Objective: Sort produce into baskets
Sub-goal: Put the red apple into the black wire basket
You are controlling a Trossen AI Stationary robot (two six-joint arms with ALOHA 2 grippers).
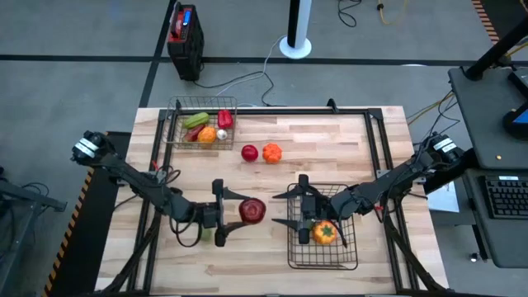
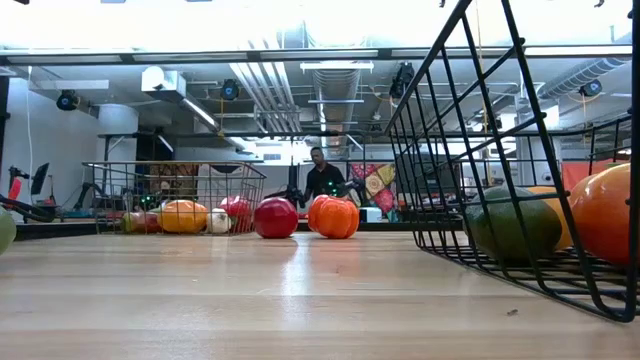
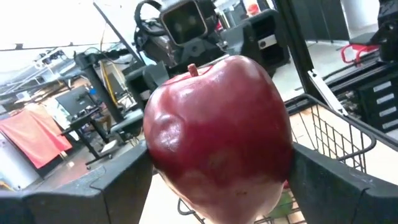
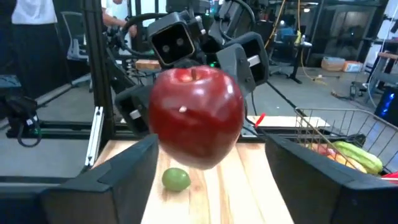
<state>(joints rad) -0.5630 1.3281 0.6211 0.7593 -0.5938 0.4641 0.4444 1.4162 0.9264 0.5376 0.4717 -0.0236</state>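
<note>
- Baskets: we count two black wire ones on the wooden table. The smaller basket sits at the far left corner, the larger basket at the near right.
- In the smaller basket we see a green piece, a red pepper, an orange piece and a tiny white garlic; a reddish piece beside them is too crowded for us to name.
- In the larger basket we make out an orange pepper and a green piece beside it in the low view; the right arm hides the rest.
- Loose on the table we count two pieces just beside each other near the middle: a small red fruit and an orange pumpkin.
- We also see one small green lime lying on the table under the left arm.
- One red apple is in the air between the two baskets, gripped by the fingers of the left gripper.
- The right gripper hangs over the larger basket's left edge, fingers spread and gripping nothing, facing the apple.
</note>
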